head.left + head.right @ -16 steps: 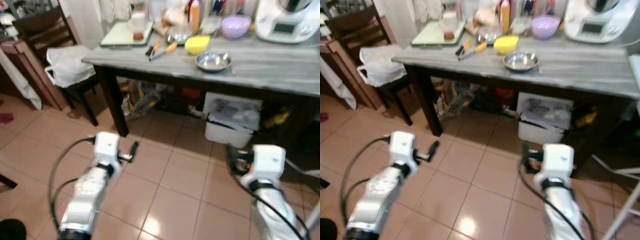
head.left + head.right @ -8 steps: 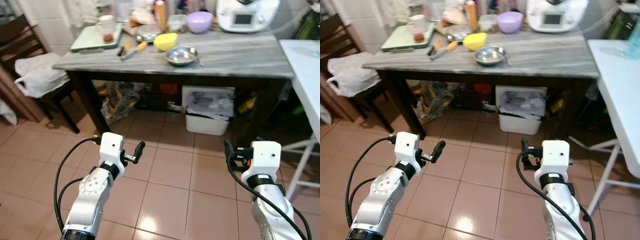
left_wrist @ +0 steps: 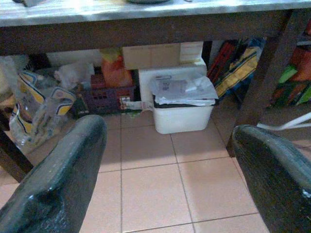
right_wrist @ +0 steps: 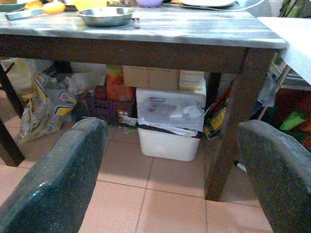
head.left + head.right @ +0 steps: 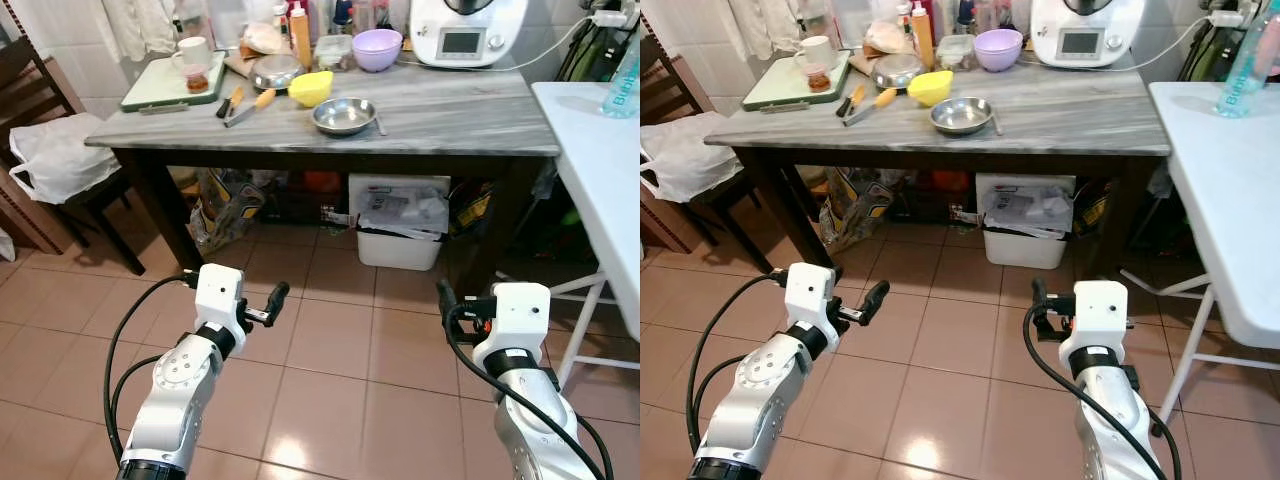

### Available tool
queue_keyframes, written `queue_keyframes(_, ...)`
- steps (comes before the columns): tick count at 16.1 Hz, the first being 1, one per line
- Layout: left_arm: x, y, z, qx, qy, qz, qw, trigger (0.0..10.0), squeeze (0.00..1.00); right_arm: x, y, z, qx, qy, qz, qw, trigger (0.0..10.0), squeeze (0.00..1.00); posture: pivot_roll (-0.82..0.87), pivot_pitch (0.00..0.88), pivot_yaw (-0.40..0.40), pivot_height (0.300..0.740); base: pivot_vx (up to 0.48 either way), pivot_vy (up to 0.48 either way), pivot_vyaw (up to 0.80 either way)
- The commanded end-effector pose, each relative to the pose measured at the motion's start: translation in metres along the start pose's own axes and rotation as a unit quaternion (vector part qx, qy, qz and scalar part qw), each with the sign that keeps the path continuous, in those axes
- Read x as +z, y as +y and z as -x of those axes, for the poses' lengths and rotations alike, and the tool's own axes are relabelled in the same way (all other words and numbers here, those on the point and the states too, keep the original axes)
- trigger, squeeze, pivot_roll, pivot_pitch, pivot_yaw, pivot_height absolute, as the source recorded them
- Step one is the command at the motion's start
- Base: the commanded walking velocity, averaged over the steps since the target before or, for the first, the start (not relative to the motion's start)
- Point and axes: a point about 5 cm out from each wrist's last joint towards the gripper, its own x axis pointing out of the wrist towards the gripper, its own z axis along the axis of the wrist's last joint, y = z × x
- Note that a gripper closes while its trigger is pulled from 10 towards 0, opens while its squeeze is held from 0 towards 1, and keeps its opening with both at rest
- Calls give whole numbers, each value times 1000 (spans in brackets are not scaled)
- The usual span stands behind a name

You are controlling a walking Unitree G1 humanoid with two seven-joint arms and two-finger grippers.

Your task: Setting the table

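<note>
The robot stands on the tiled floor in front of a grey tabletop [image 5: 470,105]. The dishes for the job sit on it: a steel bowl [image 5: 343,115], a yellow bowl [image 5: 311,87], a purple bowl [image 5: 377,48] and two knives [image 5: 240,102]. They seem to wait there to be picked up and carried.

The left claw [image 5: 274,299] and the right claw [image 5: 444,297] are both held low, out in front, with their fingers spread wide and nothing in them. That looks like a ready pose for reaching. The steel bowl is far ahead of both claws, so the robot likely must step closer first.
</note>
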Motion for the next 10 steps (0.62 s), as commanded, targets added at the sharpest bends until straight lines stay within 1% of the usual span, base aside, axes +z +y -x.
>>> queue_keyframes(1, 1, -1, 1, -4, 2, -4, 1000, 10000, 0, 2, -1, 0, -1, -4, 2, 1000, 10000, 0, -180, 49, 106, 740, 0, -398, 0)
queue_keyframes(7, 0, -2, 0, -4, 5, -5, 1000, 10000, 0, 2, -2, -1, 0, -1, 6, 1000, 10000, 0, -183, 53, 102, 740, 0, -407, 0)
queue_keyframes(10, 0, -3, -1, -4, 6, -5, 1000, 10000, 0, 4, -2, -3, 0, -3, 7, 1000, 10000, 0, -187, 48, 101, 740, 0, -410, -617)
